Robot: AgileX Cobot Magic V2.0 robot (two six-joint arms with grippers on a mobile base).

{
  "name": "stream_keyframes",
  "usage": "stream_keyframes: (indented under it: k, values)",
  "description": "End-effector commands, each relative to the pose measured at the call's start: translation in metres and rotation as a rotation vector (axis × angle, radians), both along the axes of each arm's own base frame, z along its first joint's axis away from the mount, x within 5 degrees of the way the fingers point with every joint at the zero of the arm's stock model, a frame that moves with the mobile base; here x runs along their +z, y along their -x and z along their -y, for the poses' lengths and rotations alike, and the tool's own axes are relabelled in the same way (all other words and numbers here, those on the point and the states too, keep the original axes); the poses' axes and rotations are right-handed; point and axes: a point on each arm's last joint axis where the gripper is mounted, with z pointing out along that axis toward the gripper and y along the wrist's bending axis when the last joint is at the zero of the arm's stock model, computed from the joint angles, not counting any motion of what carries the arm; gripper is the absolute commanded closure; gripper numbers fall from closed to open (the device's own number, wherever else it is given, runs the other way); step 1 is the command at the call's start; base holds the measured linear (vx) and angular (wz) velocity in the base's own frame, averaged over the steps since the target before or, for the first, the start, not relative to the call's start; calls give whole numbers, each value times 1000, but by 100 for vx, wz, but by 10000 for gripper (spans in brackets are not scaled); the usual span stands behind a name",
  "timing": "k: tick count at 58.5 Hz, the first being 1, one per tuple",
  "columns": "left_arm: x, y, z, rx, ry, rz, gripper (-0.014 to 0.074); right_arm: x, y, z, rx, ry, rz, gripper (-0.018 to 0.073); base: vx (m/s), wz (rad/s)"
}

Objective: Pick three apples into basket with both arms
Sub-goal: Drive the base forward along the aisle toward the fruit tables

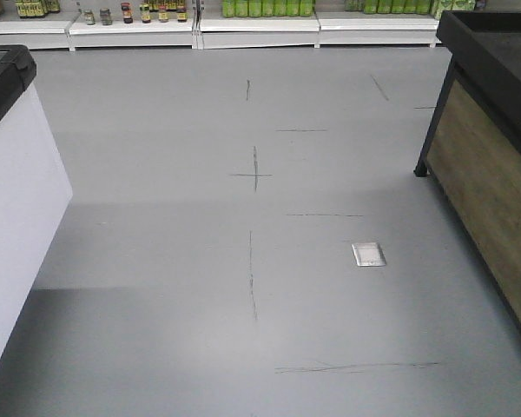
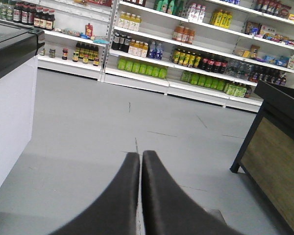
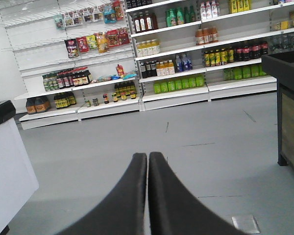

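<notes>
No apple and no basket shows in any view. My left gripper [image 2: 140, 154] is shut and empty, its two black fingers pressed together and pointing out over the grey floor of a shop aisle. My right gripper [image 3: 147, 155] is also shut and empty, held the same way above the floor. Neither gripper shows in the front view.
A white chest with a black top [image 1: 9, 200] stands at the left. A black-framed, wood-panelled stand [image 1: 491, 165] stands at the right. Shelves of bottles [image 2: 186, 54] line the far wall. A small metal floor plate [image 1: 368, 254] lies in the grey floor right of centre.
</notes>
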Motion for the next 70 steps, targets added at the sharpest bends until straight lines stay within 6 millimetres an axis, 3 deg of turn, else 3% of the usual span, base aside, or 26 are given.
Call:
stream_keyframes:
  k: [1, 70]
  values:
    - [15, 2, -2, 22, 14, 99, 603, 4, 1, 1, -9, -2, 74, 564, 4, 4]
    - [15, 2, -2, 22, 14, 99, 603, 4, 1, 1, -9, -2, 74, 564, 11, 6]
